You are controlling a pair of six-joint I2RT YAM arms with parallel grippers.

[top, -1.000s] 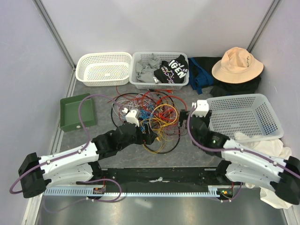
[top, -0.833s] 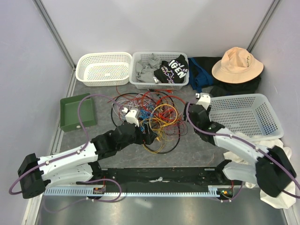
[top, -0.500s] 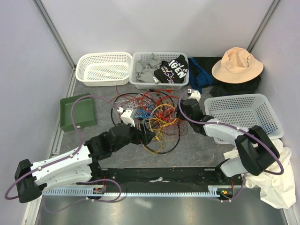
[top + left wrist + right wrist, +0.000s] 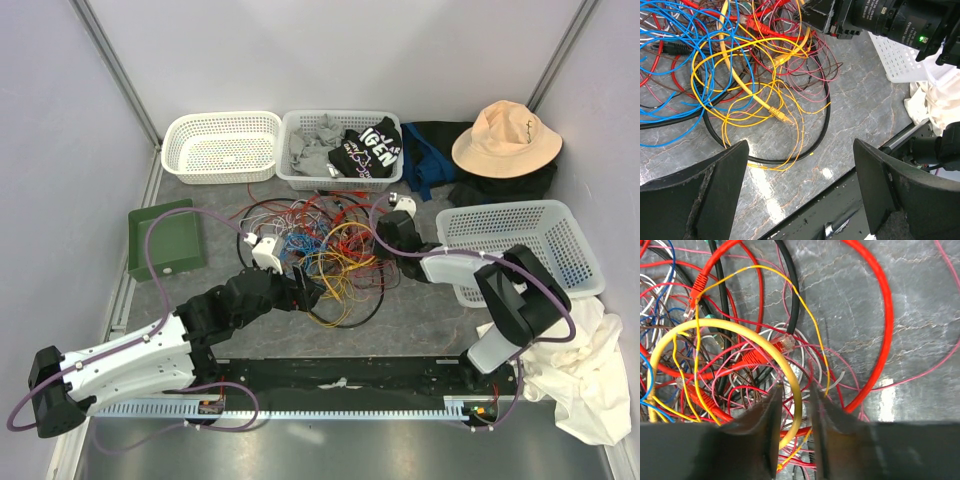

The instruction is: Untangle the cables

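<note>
The cables (image 4: 325,240) lie in a loose tangle of red, orange, yellow, blue and black strands mid-table. My left gripper (image 4: 308,292) hovers at the tangle's near edge, wide open (image 4: 800,145) with only thin orange loops (image 4: 775,107) and a black cable below it. My right gripper (image 4: 385,228) reaches into the tangle's right side. In the right wrist view its jaws (image 4: 795,390) stand narrow around a thick yellow cable (image 4: 740,326), with pink and red strands also between them. A thick red cable (image 4: 885,330) curves just to the right.
Behind the tangle are an empty white basket (image 4: 220,145) and a white basket holding clothes (image 4: 340,148). A large white basket (image 4: 520,245) is at right, a green tray (image 4: 165,240) at left. A tan hat (image 4: 505,138) and white cloth (image 4: 570,370) lie right.
My right arm swung left and forward into the tangle and its jaws narrowed from wide open around the yellow cable. The left arm shifted slightly left, still open.
</note>
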